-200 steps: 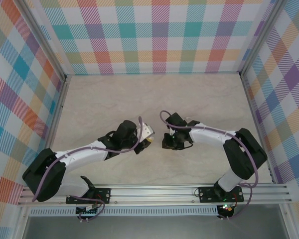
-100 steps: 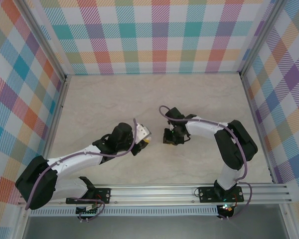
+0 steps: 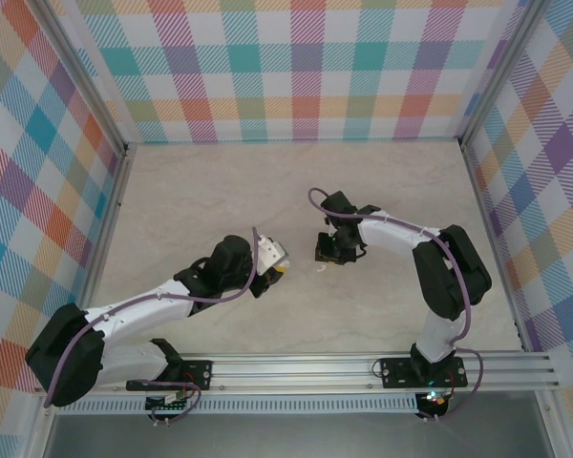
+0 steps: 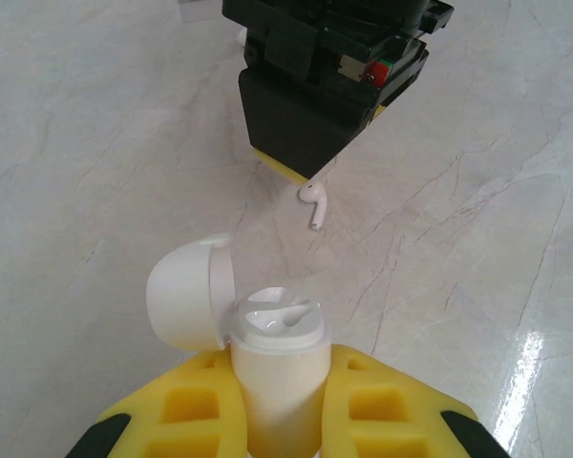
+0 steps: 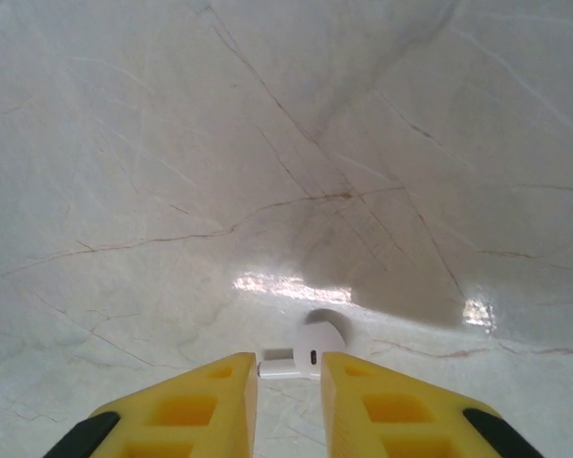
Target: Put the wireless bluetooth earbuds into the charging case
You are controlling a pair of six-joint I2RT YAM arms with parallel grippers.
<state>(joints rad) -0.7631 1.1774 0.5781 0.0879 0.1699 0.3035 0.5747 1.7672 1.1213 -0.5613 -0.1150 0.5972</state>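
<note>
We see the left gripper [image 4: 279, 386] clamped on the white rounded plastic charging case [image 4: 277, 339] — its lid hangs open leftward. Beyond it, on the pale marbled counter [image 4: 95, 143], the small white earbud [image 5: 310, 351] lies at the tips of the right gripper [image 5: 288, 382] — narrowly parted, unclenched.

Arms [image 3: 138, 310] white, joints [image 3: 231, 265] black, cables [image 3: 401, 246] seemingly purple; fingers [image 5: 186, 410] yellow with square recesses.

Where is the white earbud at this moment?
In the right wrist view the white earbud lies on the table at the tips of the right gripper; in the left wrist view it is just beyond the open charging case.
</note>
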